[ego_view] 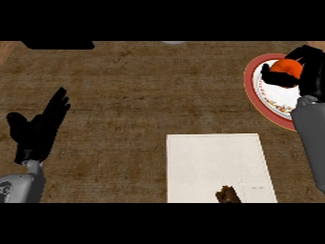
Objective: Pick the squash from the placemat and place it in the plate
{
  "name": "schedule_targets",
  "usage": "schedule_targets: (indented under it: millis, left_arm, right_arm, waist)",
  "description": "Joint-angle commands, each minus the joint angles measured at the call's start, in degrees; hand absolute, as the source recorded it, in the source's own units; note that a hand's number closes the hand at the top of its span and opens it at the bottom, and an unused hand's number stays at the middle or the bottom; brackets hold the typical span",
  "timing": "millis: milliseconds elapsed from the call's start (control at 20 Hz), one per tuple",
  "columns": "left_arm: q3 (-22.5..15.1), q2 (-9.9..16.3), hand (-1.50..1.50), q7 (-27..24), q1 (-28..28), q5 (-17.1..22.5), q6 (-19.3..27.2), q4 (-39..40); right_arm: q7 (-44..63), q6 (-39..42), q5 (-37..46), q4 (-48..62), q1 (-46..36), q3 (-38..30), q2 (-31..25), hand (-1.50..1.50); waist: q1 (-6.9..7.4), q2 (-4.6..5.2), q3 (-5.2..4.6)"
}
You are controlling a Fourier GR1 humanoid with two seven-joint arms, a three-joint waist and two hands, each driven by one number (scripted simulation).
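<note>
1. The right hand (318, 71) is curled round the orange squash (288, 68), holding it over the plate (253, 88).
2. The mat (218, 162) near the plate no longer holds the squash; only release seems left.
3. The left hand (39, 126) rests open, well apart from the plate.

Two smooth grey forearms end in black hands: left hand (36, 127), right hand (318, 71) (a dark round marking shows on the left forearm (10, 188)).
</note>
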Motion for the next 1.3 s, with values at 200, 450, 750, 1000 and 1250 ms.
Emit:
schedule_targets:
  millis: [200,450,750,1000,1250]
  left_arm:
    - [-0.3,-0.8,0.00,-3.2,0.6,-1.3,-0.4,1.6]
    - [-1.0,-1.3,0.00,3.3,-4.6,-1.5,0.7,0.4]
    - [0.8,-0.3,0.00,-0.3,-1.4,-0.5,-1.1,0.4]
    - [1.7,-0.1,0.00,-1.2,-1.4,-0.6,-0.9,2.2]
    - [1.2,-0.6,0.00,-1.9,0.5,-0.7,-1.6,1.5]
  right_arm:
    - [-9.4,7.0,-2.2,14.8,0.1,-2.2,-6.9,1.50]
    - [-16.6,12.4,-12.0,25.0,-5.3,-9.8,-7.7,-1.50]
    - [-32.7,7.2,-13.4,28.3,-4.8,-11.8,-10.0,-1.50]
    - [-44.3,8.7,-21.9,19.2,-4.5,-15.2,-3.7,-1.50]
    - [-39.6,17.5,-30.2,14.8,-5.6,-19.9,-6.0,-1.50]
  waist:
    - [0.34,0.30,0.02]
    - [0.77,0.41,0.10]
    - [0.88,0.32,0.09]
    - [-0.59,-0.18,0.03]
    - [-0.95,-0.47,-0.05]
